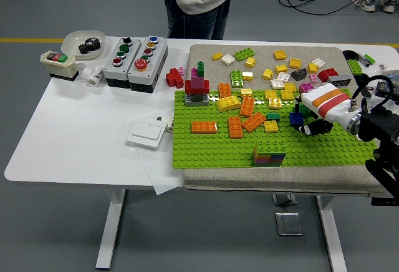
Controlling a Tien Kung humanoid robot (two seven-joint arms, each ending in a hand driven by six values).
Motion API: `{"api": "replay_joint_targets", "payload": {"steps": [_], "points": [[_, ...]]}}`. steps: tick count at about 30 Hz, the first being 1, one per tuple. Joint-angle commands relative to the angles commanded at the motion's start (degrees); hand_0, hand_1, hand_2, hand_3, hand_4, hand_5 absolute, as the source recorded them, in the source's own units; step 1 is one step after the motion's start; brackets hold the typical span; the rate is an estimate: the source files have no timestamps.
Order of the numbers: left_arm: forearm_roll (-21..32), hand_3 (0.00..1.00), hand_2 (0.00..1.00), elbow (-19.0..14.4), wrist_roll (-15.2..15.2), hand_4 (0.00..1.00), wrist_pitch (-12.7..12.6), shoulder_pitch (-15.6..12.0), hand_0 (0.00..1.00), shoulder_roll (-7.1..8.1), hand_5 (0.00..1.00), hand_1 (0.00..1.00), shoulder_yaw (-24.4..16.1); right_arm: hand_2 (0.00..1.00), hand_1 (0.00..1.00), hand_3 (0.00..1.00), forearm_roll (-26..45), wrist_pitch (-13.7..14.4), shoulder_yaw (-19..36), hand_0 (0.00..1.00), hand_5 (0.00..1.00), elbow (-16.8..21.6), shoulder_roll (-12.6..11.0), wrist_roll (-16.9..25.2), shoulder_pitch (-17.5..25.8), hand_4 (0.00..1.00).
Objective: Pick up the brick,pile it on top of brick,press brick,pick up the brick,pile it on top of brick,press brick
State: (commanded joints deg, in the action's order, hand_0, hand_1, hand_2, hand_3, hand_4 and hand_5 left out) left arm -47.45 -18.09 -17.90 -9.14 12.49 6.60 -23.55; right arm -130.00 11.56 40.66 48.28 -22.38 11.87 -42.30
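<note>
Grey floor all round, and a white table (pixel 81 141) with a grey mat and a big green baseplate (pixel 218 150) laid on its right half. Closest to the near edge of that plate is a little stacked tower of bricks (pixel 269 152), green on top with coloured layers under it, standing upright on the studs. Just left of the plate there's a white flat switch thing (pixel 146 133) on a sheet of paper.

Going a bit further in, the right hand (pixel 307 121) comes in from the right edge, white with an orange stripe, dark fingers curled round a small blue brick (pixel 296 120). It's held just over the plate, up and to the right of the tower, not touching it. Can't really tell how tight the grip is, the fingers are pretty blurry.

Middle of the plate has a bunch of loose orange bricks (pixel 235 126) lying flat, plus a red-and-magenta build (pixel 197 88) at the far left corner.

Beyond that, yellow, white and green bricks are scattered over the mat. Two grey button boxes (pixel 134 54) and a bowl with a gear (pixel 84 41) sit far left. A person (pixel 194 0) stands behind the table.
</note>
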Motion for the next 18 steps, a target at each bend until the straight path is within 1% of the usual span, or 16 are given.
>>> {"api": "replay_joint_targets", "payload": {"steps": [4,5,8,9,14,18], "points": [[0.1,0.595,0.731,0.1,0.1,0.688,0.0,0.0,0.683,0.01,0.663,0.724,0.0,0.210,0.172,0.505,0.0,-0.3,0.8,0.309,0.422,2.0,-1.0,0.0,0.3,0.796],[0.2,0.595,0.731,0.1,0.1,0.688,-0.1,0.0,0.683,0.01,0.663,0.724,0.1,0.210,0.172,0.505,0.0,-0.6,1.0,0.309,0.422,3.6,-1.8,0.1,0.4,0.796],[0.1,0.595,0.731,0.2,0.1,0.688,-0.1,-0.1,0.680,0.00,0.664,0.722,0.0,0.209,0.173,0.510,0.6,-1.1,1.3,0.304,0.413,6.3,-3.1,0.1,0.5,0.782],[0.1,0.595,0.731,0.2,0.2,0.688,-0.1,-0.1,0.680,0.01,0.664,0.722,0.0,0.209,0.173,0.510,1.6,-1.8,1.7,0.304,0.413,8.0,-4.2,0.3,0.6,0.782],[-0.2,0.595,0.731,0.3,0.2,0.687,-0.1,-0.2,0.678,0.04,0.663,0.721,-0.2,0.208,0.167,0.513,4.4,-4.0,2.7,0.294,0.411,15.2,-7.4,0.6,1.1,0.778],[-0.7,0.595,0.731,0.5,0.1,0.687,0.0,-0.3,0.678,0.06,0.663,0.721,-0.5,0.208,0.167,0.513,6.2,-5.7,2.4,0.294,0.411,21.3,-10.3,0.0,1.6,0.778]]}}
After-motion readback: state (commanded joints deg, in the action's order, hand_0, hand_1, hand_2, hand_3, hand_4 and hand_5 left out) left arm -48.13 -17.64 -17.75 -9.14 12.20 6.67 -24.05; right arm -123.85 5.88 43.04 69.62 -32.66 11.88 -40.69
